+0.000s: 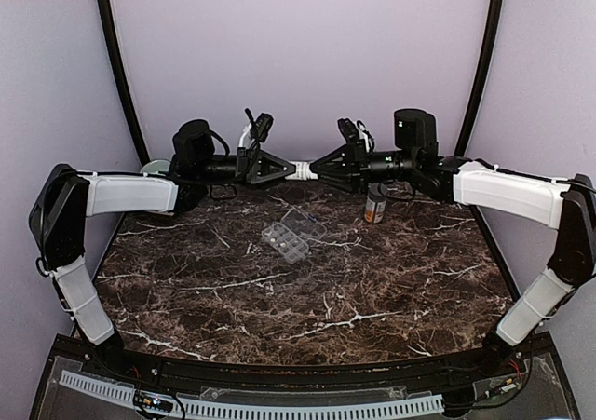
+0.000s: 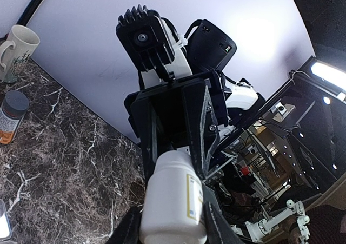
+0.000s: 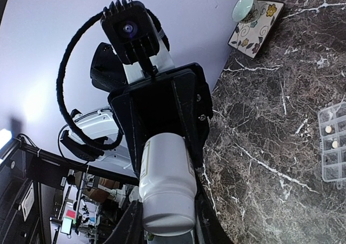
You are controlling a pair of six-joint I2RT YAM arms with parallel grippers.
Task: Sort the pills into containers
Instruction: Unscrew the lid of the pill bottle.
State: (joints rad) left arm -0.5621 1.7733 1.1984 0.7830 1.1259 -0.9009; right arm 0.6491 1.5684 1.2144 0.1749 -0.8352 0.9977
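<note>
A small white bottle (image 1: pixel 302 170) hangs level in the air between my two grippers, high above the back of the table. My left gripper (image 1: pixel 290 169) is shut on its labelled body (image 2: pixel 174 200). My right gripper (image 1: pixel 314 169) faces it from the other side, with its fingers against both sides of the cap end (image 3: pixel 167 211). The clear organiser box (image 1: pixel 291 236) lies open on the marble below, and its containers (image 3: pixel 332 146) hold a few small pale pills (image 3: pixel 328 129).
An amber bottle (image 1: pixel 375 203) with a grey cap (image 2: pixel 15 100) stands on the table under the right arm. A bowl (image 2: pixel 19 49) sits at the back left, on a flowered tile (image 3: pixel 258 33). The curved backdrop wall stands close behind both grippers.
</note>
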